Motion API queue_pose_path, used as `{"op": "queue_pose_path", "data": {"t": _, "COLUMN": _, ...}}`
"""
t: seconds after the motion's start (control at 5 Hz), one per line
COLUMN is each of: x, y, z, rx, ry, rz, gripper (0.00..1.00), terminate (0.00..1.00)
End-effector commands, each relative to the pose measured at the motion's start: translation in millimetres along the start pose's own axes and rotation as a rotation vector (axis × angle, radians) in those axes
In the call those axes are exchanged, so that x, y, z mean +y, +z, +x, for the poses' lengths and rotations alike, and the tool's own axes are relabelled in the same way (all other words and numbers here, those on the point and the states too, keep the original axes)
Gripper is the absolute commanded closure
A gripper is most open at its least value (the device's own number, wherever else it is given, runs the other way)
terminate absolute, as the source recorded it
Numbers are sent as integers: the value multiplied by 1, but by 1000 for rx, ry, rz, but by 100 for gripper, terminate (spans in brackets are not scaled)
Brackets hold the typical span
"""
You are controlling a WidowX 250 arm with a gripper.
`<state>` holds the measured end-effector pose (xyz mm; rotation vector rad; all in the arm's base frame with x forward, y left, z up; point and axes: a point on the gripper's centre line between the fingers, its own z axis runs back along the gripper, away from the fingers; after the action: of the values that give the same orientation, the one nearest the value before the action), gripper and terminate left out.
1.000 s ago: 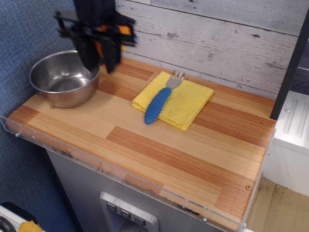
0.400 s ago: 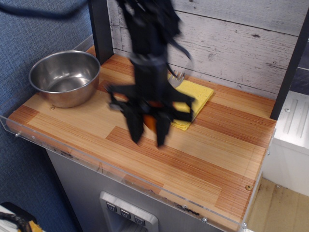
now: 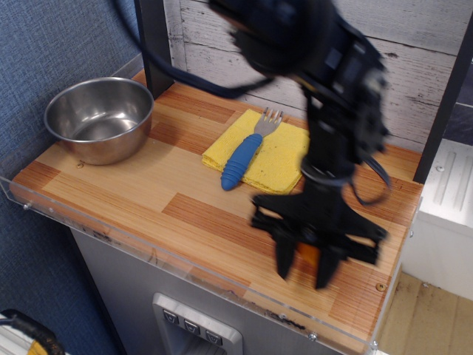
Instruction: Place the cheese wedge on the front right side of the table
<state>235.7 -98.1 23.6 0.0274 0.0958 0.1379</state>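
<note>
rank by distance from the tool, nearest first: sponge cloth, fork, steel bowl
1. Yellow sponge cloth: just behind and left of the tool.
2. Fork: lying on the cloth's left half.
3. Steel bowl: far left rear corner.

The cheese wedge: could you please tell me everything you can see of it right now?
Only a small orange patch of the cheese wedge shows, between the dark fingers of the pincer, which appears shut on it. Its shape, holes and material are hidden and blurred. It hangs low over the front right part of the wooden table; whether it touches the surface cannot be told. Apart from the pincer, nothing visibly touches it.
</note>
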Motion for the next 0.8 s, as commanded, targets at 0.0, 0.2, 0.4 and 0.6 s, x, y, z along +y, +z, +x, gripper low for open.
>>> {"op": "queue_pose_path", "data": {"t": 0.0, "x": -13, "y": 5, "z": 11, "rx": -128, "ry": 127, "rz": -48, "gripper": 100, "terminate": 0}}
{"op": "queue_pose_path", "data": {"t": 0.2, "x": -17, "y": 4, "z": 13, "rx": -155, "ry": 211, "rz": -69, "gripper": 100, "terminate": 0}}
{"op": "queue_pose_path", "data": {"t": 0.4, "x": -18, "y": 5, "z": 13, "rx": -149, "ry": 235, "rz": -68, "gripper": 100, "terminate": 0}}
{"op": "queue_pose_path", "data": {"t": 0.6, "x": -17, "y": 5, "z": 12, "rx": -131, "ry": 213, "rz": -57, "gripper": 100, "terminate": 0}}
